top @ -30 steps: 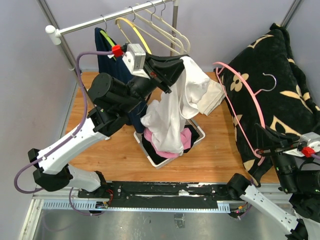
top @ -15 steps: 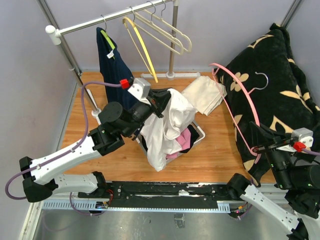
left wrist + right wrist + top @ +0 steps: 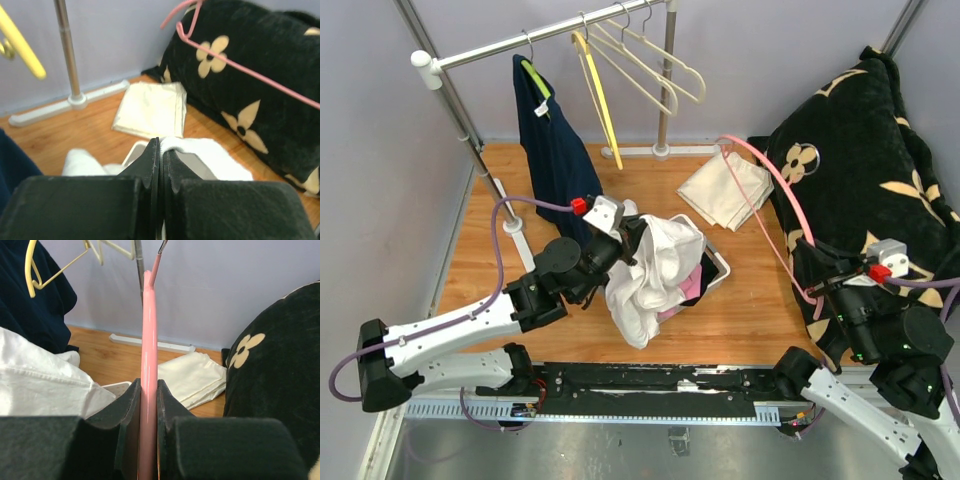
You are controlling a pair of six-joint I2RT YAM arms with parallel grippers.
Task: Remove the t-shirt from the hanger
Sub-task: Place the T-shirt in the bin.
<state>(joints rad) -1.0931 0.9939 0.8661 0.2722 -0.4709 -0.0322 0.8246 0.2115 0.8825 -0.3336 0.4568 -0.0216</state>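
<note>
Nearest the arms, the right tool (image 3: 148, 390) is gripping the end of one shoulder of the pink hanger (image 3: 772, 182), well to the right of the basket (image 3: 719, 264), its jaws pressing on the shoulder from both sides, and the hanger is standing bare with its hook pointing away. Just left of the basket, the left tool (image 3: 159, 145) is pinching a fold of the t-shirt (image 3: 655, 275), jaws together on the thin cloth. The t-shirt is hanging in a bunch over the basket's near rim, part inside and part spilling onto the table (image 3: 570, 330). I judge the shirt is already off, so the risk is in the letting go. If the left tool is opening this low, cloth may be catching on a finger and dragging the basket along, or sliding out over the rim. Beyond the basket, a folded cream cloth (image 3: 725, 190) is lying flat, and farther back a navy garment (image 3: 550, 140) is hanging from the rail (image 3: 540, 35), which a swinging hanger could be snagging.
</note>
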